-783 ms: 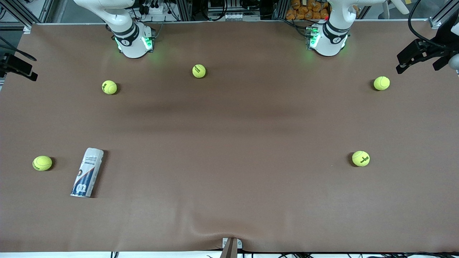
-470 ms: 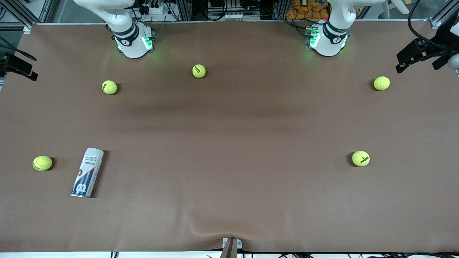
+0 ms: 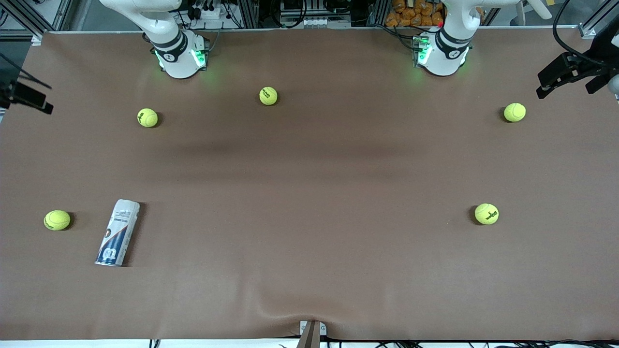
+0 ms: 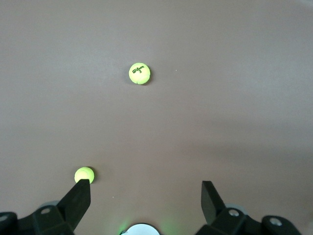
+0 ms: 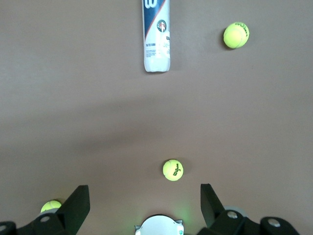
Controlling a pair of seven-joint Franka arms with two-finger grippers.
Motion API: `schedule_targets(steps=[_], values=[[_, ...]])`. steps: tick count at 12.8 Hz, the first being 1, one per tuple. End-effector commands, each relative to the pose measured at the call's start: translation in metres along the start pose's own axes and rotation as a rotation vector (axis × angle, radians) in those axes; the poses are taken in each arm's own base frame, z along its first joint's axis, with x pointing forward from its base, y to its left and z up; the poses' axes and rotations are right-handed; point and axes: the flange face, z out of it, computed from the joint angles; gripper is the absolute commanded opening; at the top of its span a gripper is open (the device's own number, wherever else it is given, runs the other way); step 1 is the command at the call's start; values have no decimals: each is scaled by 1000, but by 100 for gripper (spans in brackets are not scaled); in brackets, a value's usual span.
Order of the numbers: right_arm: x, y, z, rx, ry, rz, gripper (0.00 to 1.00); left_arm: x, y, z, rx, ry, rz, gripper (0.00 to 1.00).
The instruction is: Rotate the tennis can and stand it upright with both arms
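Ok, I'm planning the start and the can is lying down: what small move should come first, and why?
Probably lower the right gripper toward the tennis can. The can lies on its side at the right arm's end of the table, untouched, beside a tennis ball. Both grippers hang open; the left gripper is high over the left arm's end.

**Readable text: Wilson balls, W on can**

"Wilson 3" in dark print on tennis ball [image 4: 139, 73], left wrist view; same on ball [image 5: 173, 170], right wrist view. Tennis can [image 5: 156, 34]: white "W" logo on blue label end; small print below unreadable.
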Motion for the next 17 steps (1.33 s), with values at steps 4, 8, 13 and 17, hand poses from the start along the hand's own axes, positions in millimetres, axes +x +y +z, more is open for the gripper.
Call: schedule_targets(steps=[4, 8, 13, 17], values=[[104, -8, 125, -23, -60, 3, 100, -1, -1, 1, -12, -18, 6, 100], [170, 13, 232, -22, -24, 5, 100, -1, -1, 1, -12, -18, 6, 100], [204, 22, 320, 32, 9, -3, 100, -1, -2, 1, -12, -18, 6, 100], [221, 26, 364, 52, 71, -25, 100, 0, -3, 2, -14, -18, 15, 100]])
